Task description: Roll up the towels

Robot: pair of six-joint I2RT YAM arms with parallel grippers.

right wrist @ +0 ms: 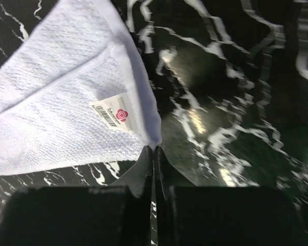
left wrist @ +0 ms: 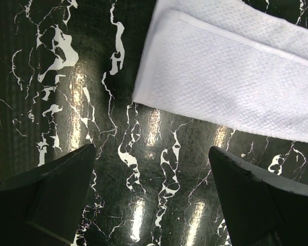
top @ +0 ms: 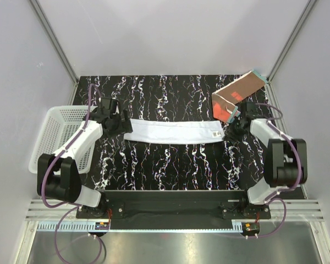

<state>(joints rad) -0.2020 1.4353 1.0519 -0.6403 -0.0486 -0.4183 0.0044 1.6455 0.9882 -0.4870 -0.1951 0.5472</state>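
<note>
Rolling the white towel (top: 170, 132), a folded strip flat across the dark surface (top: 170, 165), needs a tight, even first turn from the right corner that the shut right jaws seem to pinch, while the left jaws stand wide beside its left end.

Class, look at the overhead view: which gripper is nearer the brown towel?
Right. The right gripper, pinching a corner of the white towel, sits just below the brown towel in the overhead view. The left gripper hangs open at the white towel's other end, much farther away.
</note>
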